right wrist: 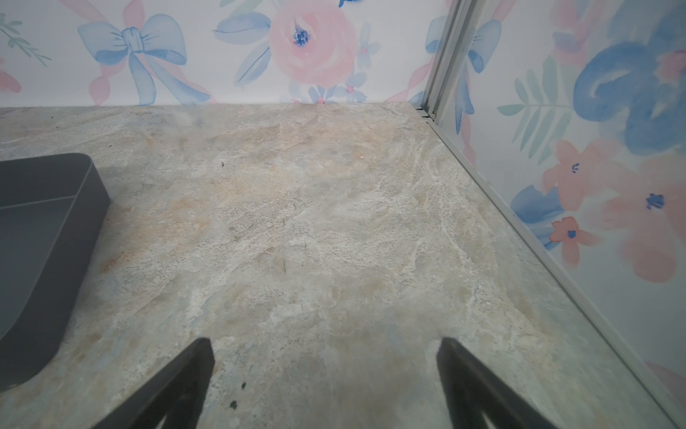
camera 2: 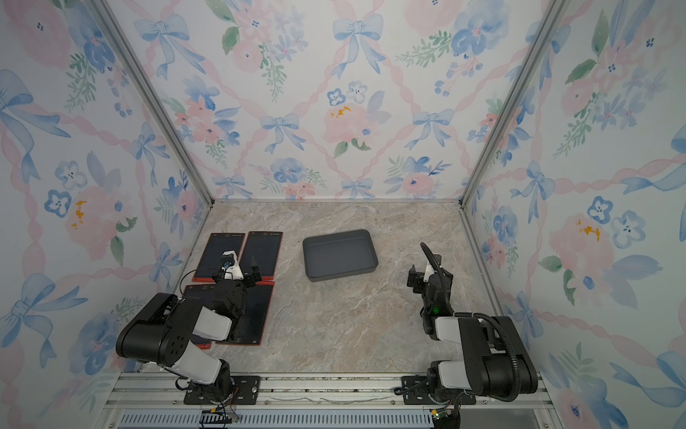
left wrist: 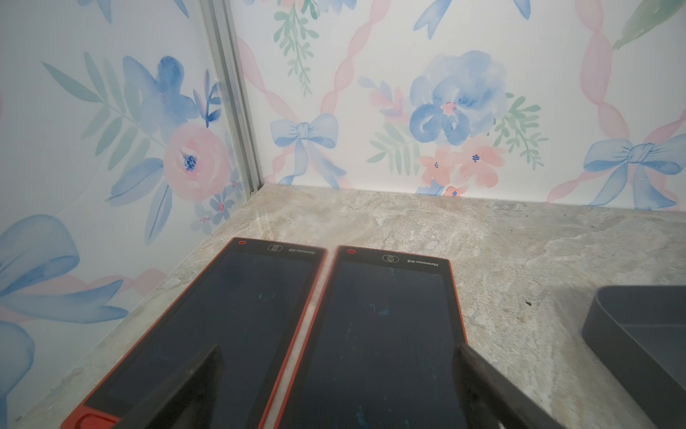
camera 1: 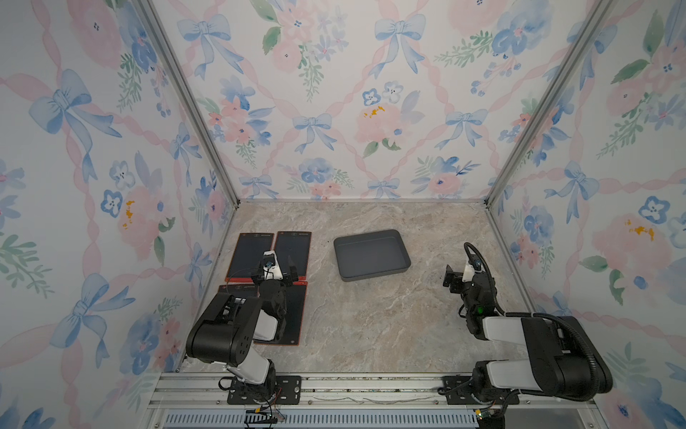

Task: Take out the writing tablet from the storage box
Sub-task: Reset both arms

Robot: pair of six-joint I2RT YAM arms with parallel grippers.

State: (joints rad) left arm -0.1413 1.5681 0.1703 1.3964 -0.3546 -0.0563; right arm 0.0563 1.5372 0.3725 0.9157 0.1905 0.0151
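Four tablets lie flat by the left edge of the tabletop (camera 1: 371, 319), orange rims just beside each other: two tablets (camera 1: 293, 250) toward the far-left corner, two nearer the front edge. One of the near pair is mostly hidden under the left arm (camera 1: 222, 327). So the task's things are outside, on the table, not in the box.

The left gripper (camera 1: 276, 275) hangs over the middle of this group w/ jaws spread wide and nothing between them; the left wrist view shows both fingers (left wrist: 193, 386) over the dark screens. Risk here: if the arm drops or swings sideways, a fingertip can scratch a screen or push one tablet into its neighbour, maybe toward the left edge. Screens are smooth, so probably they slide easily.

The box (camera 1: 378, 273) sits about mid-table, nearer the far edge. No orange rim shows inside in both top views, so it looks empty and the task seems done. Risk: one more reach inside would close on nothing, and the light box could be dragged.

The right gripper (camera 1: 451, 278), near the right edge, is also wide apart and empty, over bare table. A sweep to the left could hit the box wall (right wrist: 55, 260) and shift it.
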